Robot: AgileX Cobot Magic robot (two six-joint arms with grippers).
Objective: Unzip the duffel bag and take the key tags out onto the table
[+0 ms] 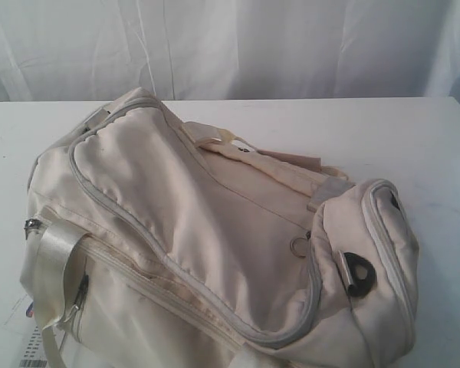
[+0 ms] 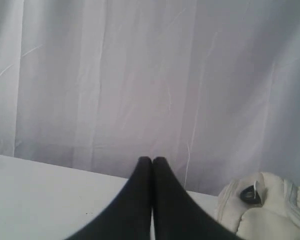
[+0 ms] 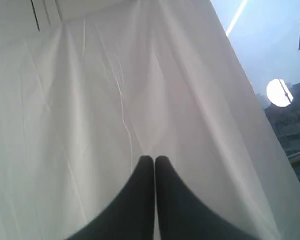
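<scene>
Tabletop (image 1: 445, 153) lies bare and white beyond the duffel bag (image 1: 215, 222) and to its right, as far as the far edge, where a pale curtain (image 1: 291, 46) hangs in soft folds. The bag takes up the near middle of the table, set at a slant, and its lower part runs out of the exterior view. At its left end a slip of printed paper (image 1: 31, 356) pokes out from under it.

My left gripper (image 2: 151, 161) has its two black fingers pressed together tip to tip, with nothing between them. It hangs over bare table, well apart from the bag's end (image 2: 270, 210). My right gripper (image 3: 154, 159) is closed the same way and empty, pointing at the curtain with no bag in its view.

The bag is cream fabric, slack and creased, with its top panel sagging. A grey zipper track (image 1: 100, 192) loops around that panel and looks closed along its length, with a small metal pull ring (image 1: 300, 245) near the right end. A glossy webbing strap (image 1: 54, 261) crosses the left end, and a black D-ring (image 1: 359, 274) sits on the right end.
</scene>
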